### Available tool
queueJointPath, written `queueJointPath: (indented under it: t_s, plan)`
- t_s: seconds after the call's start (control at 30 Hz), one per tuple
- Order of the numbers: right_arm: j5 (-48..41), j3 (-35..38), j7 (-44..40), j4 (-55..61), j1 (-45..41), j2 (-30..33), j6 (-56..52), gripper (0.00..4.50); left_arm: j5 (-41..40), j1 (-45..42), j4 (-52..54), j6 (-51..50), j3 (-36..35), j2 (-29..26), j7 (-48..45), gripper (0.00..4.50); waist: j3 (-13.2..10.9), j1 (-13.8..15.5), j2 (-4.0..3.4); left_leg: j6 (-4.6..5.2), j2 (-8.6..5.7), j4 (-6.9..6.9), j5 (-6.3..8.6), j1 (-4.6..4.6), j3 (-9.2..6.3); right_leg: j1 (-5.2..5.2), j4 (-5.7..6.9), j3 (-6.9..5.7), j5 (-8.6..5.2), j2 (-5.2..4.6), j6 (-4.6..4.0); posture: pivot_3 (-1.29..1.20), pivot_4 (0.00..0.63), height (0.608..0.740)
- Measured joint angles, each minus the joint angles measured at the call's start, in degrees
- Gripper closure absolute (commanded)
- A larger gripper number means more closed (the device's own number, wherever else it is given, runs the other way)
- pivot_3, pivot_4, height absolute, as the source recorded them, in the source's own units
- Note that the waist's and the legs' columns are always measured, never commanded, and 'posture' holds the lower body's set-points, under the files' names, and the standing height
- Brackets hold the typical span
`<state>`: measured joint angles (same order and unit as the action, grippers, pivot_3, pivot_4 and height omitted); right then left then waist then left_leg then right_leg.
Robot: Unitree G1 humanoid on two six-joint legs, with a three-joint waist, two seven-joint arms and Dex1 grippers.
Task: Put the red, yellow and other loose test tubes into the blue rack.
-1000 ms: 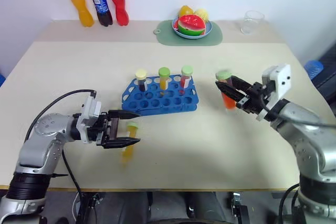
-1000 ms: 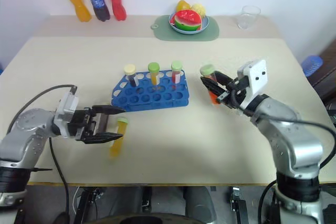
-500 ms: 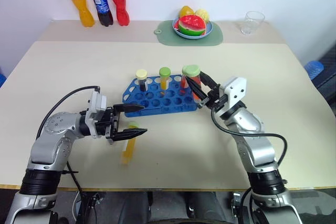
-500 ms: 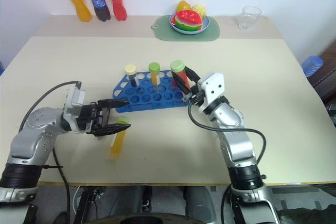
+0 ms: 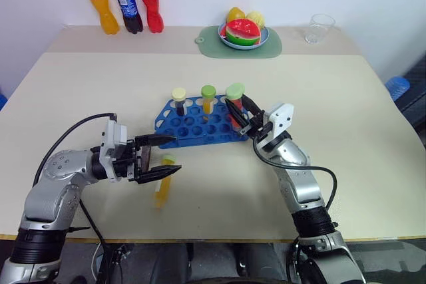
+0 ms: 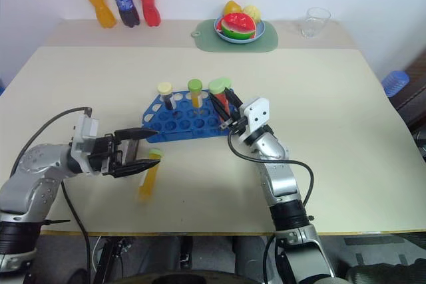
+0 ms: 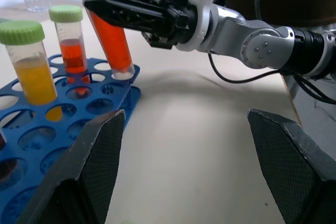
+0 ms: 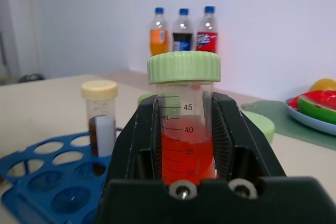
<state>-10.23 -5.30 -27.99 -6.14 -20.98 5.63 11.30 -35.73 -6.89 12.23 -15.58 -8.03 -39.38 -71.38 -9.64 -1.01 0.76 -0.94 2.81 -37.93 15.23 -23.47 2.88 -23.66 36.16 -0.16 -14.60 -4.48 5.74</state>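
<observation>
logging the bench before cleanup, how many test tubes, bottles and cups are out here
test tubes: 5 (3 standing in the blue rack, 1 in the right pincer, 1 lying loose)
soda bottles: 3
clear cups: 1
total: 9

Left gripper (image 5: 158, 158) points sideways with fingers apart (holding nothing); right gripper (image 5: 237, 112) is clamped.
</observation>
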Motion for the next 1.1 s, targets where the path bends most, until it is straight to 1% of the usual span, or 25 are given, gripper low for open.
queueJointPath:
  t_s: [0.3, 0.53, 0.67, 0.77, 0.93, 1.1]
  plan:
    - [0.0, 0.3, -0.1, -6.9, -1.8, -1.0, 6.9, 3.70, -1.0, 0.2, 0.5, -0.7, -0.2, -0.8, 0.6, 0.64, 0.0, 0.0, -0.01, 0.00, 0.00, 0.01, 0.00, 0.07, 0.00, 0.05, 0.02, 0.00, 0.00, -0.01, 0.00, 0.00, 0.150, 0.740]
    - [-0.4, 1.1, -0.7, -2.5, 2.7, 0.7, 6.9, 3.70, -1.1, 0.1, 0.5, -1.1, -0.3, -1.2, 0.5, 0.64, 0.0, 0.1, 0.00, 0.00, -0.02, 0.01, 0.00, 0.10, -0.01, 0.11, 0.00, 0.00, -0.01, -0.05, -0.01, 0.00, 0.150, 0.740]
    - [-0.7, 1.3, -0.7, -0.3, 4.0, 1.4, 5.9, 3.70, -1.1, -0.7, 0.4, -1.1, -0.3, -1.2, 0.5, 0.64, 0.0, 0.0, 0.00, 0.00, -0.02, 0.01, 0.00, 0.12, -0.01, 0.11, 0.01, 0.00, -0.01, -0.05, -0.02, 0.00, 0.150, 0.740]
    - [-0.5, 1.2, -0.5, -0.8, 3.5, 1.2, 5.7, 3.70, -1.1, -1.2, 0.3, -1.1, -0.1, -1.2, 0.4, 0.64, 0.0, 0.0, 0.00, 0.00, -0.02, 0.01, 0.00, 0.12, -0.01, 0.11, 0.01, 0.00, -0.01, -0.04, -0.01, 0.00, 0.150, 0.740]
    - [0.4, 0.7, 0.0, -5.9, 0.0, -1.1, 6.6, 3.70, -1.1, -1.4, 0.3, -1.2, 0.1, -1.1, 0.4, 0.64, 0.0, -0.1, -0.01, 0.00, 0.00, 0.01, 0.00, 0.13, 0.00, 0.11, 0.02, 0.00, -0.01, -0.02, -0.01, 0.00, 0.150, 0.740]
    - [0.3, 0.7, -0.5, -8.7, -0.4, -1.5, 8.0, 3.70, -1.1, -1.2, 0.3, -1.4, 0.0, -1.1, 0.5, 0.64, 0.0, -0.2, -0.01, -0.01, -0.01, 0.01, 0.00, 0.14, 0.01, 0.11, 0.02, 0.00, 0.00, -0.03, -0.01, 0.00, 0.150, 0.740]
